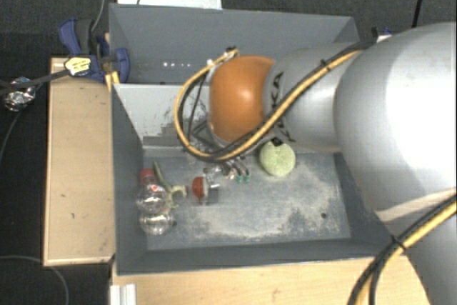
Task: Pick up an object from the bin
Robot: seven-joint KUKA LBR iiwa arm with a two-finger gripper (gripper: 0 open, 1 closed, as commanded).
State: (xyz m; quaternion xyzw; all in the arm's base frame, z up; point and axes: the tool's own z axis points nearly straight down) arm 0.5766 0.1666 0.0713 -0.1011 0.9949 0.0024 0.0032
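Observation:
My gripper (213, 182) hangs low over the middle of the bin floor, just beneath the arm's orange cover. A small red thing (197, 187) lies right against its left side; whether it is gripped cannot be made out. A clear plastic bottle (154, 206) with a red cap lies to the left, near the bin's left wall. A small yellowish-green piece (173, 191) rests between the bottle and the red thing. To the right of the gripper sits a pale green ball (277, 159), partly covered by the arm.
The arm and its orange cover with looped cables hang over the back and right of the bin. The grey floor toward the front right is dusty and bare.

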